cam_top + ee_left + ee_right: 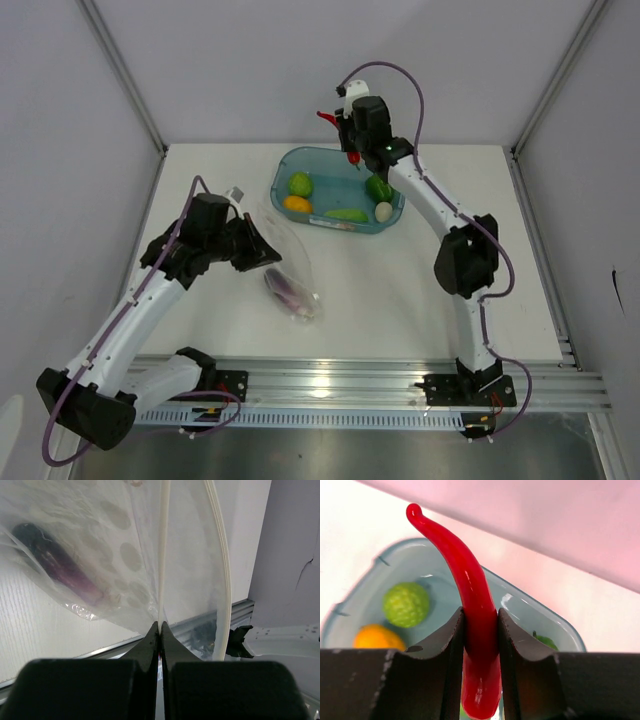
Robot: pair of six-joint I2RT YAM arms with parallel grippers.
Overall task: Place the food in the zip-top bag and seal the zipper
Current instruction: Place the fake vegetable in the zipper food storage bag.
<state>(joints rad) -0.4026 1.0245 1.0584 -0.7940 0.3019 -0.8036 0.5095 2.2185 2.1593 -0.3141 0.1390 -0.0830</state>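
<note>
Top external view: a white table (400, 290) fills the middle of the frame, with both arms reaching up from the bottom edge.
Left gripper (160, 626): left of centre; the fingers are pressed fully together, pinching the edge of the clear crinkly plastic zip-top bag (285, 255).
Bag: slopes from that pinch down to the table, just left of centre.
Zipper: a thin pale closure strip (162, 555) runs straight up from the fingertips in the left wrist view. A second strip curves away on its right, so the mouth gapes unsealed.
Inside the bag: a dark purple toy eggplant (288, 290), at the bag's lower end.
Right gripper (481, 617): top centre, over the far rim of the translucent teal rectangular tray (280, 170). The fingers are partly closed, clamping the glossy red toy chili (470, 580) by its middle, held above the tray.
In the tray: bumpy light green ball (300, 183), yellow-orange piece (297, 204), long pale green vegetable (346, 214), dark green pepper (378, 187), white egg (384, 211).
</note>
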